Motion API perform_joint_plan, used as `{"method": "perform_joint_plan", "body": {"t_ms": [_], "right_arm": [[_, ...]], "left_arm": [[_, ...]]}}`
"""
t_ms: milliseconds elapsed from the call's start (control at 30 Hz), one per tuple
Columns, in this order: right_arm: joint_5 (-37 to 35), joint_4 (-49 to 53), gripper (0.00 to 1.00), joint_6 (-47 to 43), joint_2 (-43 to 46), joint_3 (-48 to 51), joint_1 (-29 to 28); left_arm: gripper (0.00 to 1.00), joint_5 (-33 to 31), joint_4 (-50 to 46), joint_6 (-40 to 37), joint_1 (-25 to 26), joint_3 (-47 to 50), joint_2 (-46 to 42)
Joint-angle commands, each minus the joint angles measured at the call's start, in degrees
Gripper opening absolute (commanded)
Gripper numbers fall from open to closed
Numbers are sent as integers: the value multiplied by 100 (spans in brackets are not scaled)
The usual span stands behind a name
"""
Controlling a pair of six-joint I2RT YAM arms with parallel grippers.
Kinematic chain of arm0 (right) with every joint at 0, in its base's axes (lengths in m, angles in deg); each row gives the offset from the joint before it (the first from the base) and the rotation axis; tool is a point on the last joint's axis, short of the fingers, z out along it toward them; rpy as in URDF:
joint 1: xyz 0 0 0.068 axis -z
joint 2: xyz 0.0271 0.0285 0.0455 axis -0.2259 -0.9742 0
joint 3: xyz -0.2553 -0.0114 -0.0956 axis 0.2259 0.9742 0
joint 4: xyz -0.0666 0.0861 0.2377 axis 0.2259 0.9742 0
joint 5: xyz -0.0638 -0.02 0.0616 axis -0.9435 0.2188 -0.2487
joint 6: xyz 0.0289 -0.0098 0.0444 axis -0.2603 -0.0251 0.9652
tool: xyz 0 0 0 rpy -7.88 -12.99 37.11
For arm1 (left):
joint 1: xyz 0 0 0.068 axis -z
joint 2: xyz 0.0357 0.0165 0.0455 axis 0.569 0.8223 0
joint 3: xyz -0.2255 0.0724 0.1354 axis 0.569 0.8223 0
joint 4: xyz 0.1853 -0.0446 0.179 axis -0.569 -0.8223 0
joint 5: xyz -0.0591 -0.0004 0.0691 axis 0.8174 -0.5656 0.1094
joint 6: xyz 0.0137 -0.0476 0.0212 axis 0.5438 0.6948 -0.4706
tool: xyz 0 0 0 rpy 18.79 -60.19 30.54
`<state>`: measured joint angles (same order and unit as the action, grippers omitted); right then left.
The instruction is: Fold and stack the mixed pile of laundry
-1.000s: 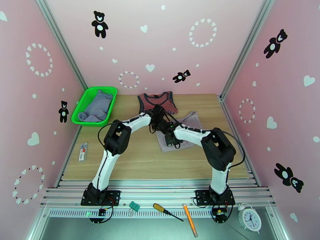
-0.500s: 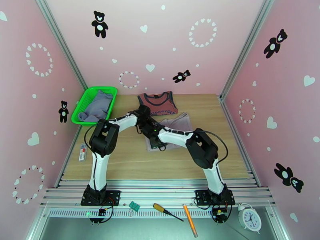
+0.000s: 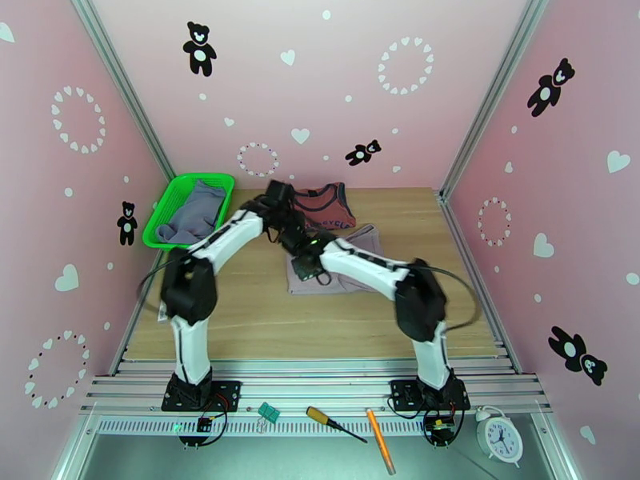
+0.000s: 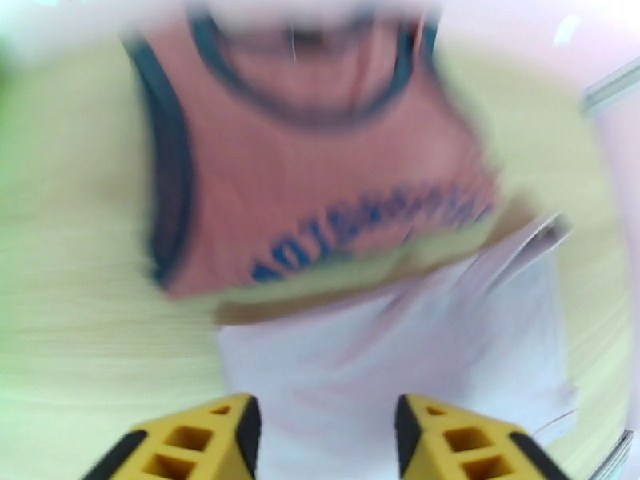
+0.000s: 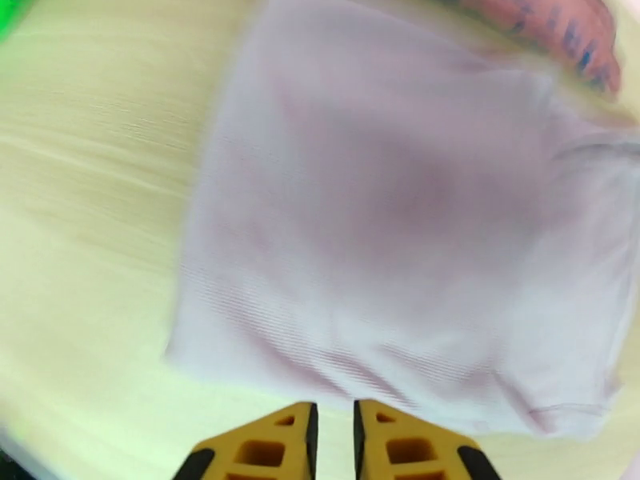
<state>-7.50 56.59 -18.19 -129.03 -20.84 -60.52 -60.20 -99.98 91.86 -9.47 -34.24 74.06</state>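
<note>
At the far edge of the desk [image 3: 264, 314] I see the rust-red top [image 3: 326, 208] lying flat, the pale shirt [image 5: 400, 218] just nearer me. Left gripper [image 4: 328, 442] above them, jaws spread, empty; right gripper [image 5: 334, 446] over the shirt, jaws barely parted, empty. The blue-grey piece [image 3: 192, 214] sits in the green basket [image 3: 158, 224], far-left corner.

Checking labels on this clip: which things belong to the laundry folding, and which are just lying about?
Job: rust-red sleeveless cloth top; pale grey-lilac cloth shirt; blue-grey crumpled cloth; bright green plastic mesh basket.
Lying about: white round alarm clock; yellow-handled metal screwdriver; thin orange stick.
</note>
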Motion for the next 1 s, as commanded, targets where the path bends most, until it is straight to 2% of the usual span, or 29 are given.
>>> {"method": "perform_joint_plan", "body": {"t_ms": [0, 100, 200, 300, 467, 633, 833, 967], "right_arm": [[1137, -333, 26, -1020, 471, 309, 841], [1843, -343, 29, -1630, 369, 176, 1377], [2266, -386, 29, -2136, -40, -118, 1721], [2421, -358, 30, -2492, -680, -583, 1892], [2364, -292, 29, -2717, -1833, -1519, 2005], [1990, -180, 27, -2717, -2794, -2293, 2025], [1517, -277, 24, -2601, -3225, -2477, 2103], [1276, -357, 22, -2463, -3249, -2227, 2169]], "left_arm": [[53, -357, -705, 379, 115, 800, -891], [48, -450, -428, 1034, 168, 1965, -1502], [36, -652, -18, 1876, 229, 3102, -1957], [36, -497, 585, 2426, 364, 3816, -2178], [36, -541, 783, 2614, 833, 3584, -1739], [36, -488, 1076, 2785, 1267, 3255, -1016], [35, -280, 1311, 3011, 1646, 3214, -194], [35, -251, 1438, 3122, 1750, 3362, 208]]}}
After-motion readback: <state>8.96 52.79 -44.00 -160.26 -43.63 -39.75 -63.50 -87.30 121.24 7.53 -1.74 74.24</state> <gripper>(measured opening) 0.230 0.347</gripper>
